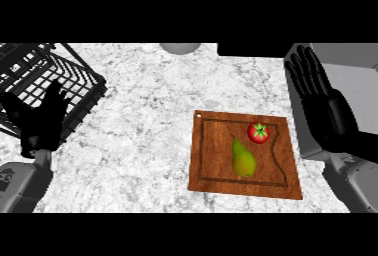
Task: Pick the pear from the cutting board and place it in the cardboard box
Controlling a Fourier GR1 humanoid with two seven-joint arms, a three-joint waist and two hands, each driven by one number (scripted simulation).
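Note:
A green-yellow pear (pixel 242 159) lies lengthwise on the brown wooden cutting board (pixel 214 170), its thin end pointing away from me. My right hand (pixel 325 107) hangs open to the right of the board, fingers straight and pointing away, well apart from the pear. It overlaps a grey-white box (pixel 347 75) at the right edge. My left hand (pixel 40 117) rests open at the far left, fingers up, over the corner of a black wire basket (pixel 44 70). Neither hand holds anything.
A red tomato (pixel 259 132) with a green stem sits on the board just beyond and right of the pear. A grey round object (pixel 180 47) shows at the counter's far edge. The speckled marble counter (pixel 148 130) stretches between basket and board.

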